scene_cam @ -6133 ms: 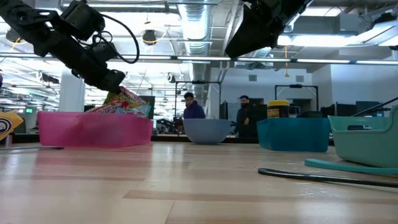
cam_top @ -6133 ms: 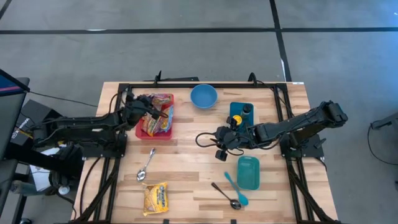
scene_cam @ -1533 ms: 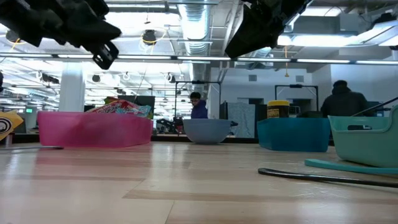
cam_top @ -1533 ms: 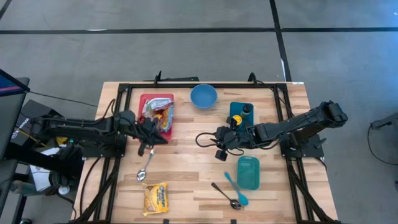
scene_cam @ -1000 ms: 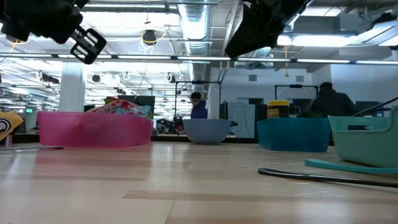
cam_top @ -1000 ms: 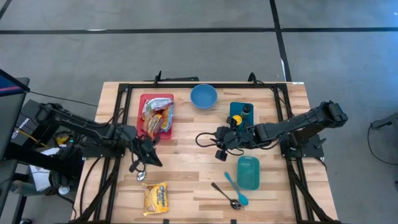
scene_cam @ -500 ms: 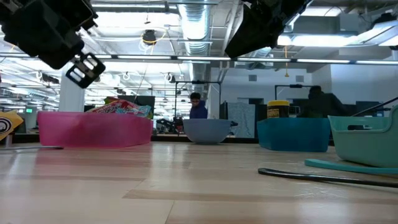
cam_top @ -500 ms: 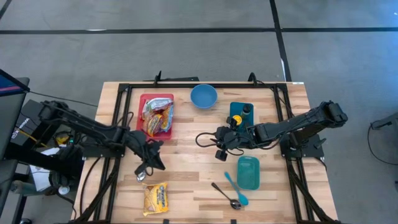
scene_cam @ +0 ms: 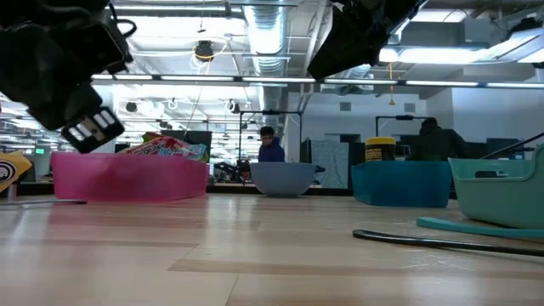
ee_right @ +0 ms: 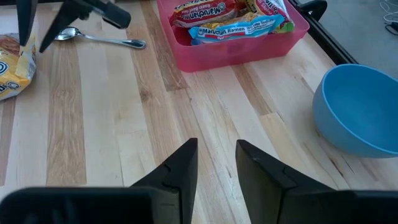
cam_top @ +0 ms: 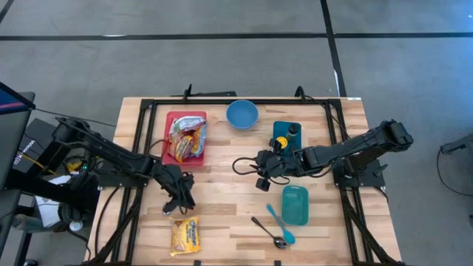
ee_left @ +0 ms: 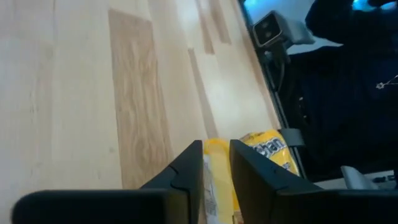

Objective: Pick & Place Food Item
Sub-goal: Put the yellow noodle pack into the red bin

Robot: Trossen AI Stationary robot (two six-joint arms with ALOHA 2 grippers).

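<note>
The wooden table (cam_top: 222, 210) is seen from above with both arms over it. The pink bin (cam_top: 171, 154) sits at the back left, packed with ramen packets (ee_right: 233, 22). A blue bowl (cam_top: 242, 114) is placed just right of it, a dark teal tray (cam_top: 284, 130) further right, and a light teal container (cam_top: 295, 205) nearer the front. The yellow ramen packet (cam_top: 184, 236), the task's item, lies flat on the table at the front left, well apart from the bin. A metal spoon (ee_right: 102, 40) lies between packet and bin. The left gripper (cam_top: 184, 202) is held just above the packet's rear edge, fingers slightly parted, nothing pinched. The right gripper (cam_top: 263, 171) is parked mid-table, fingers a little apart and empty. People are seen in the room beyond.
</note>
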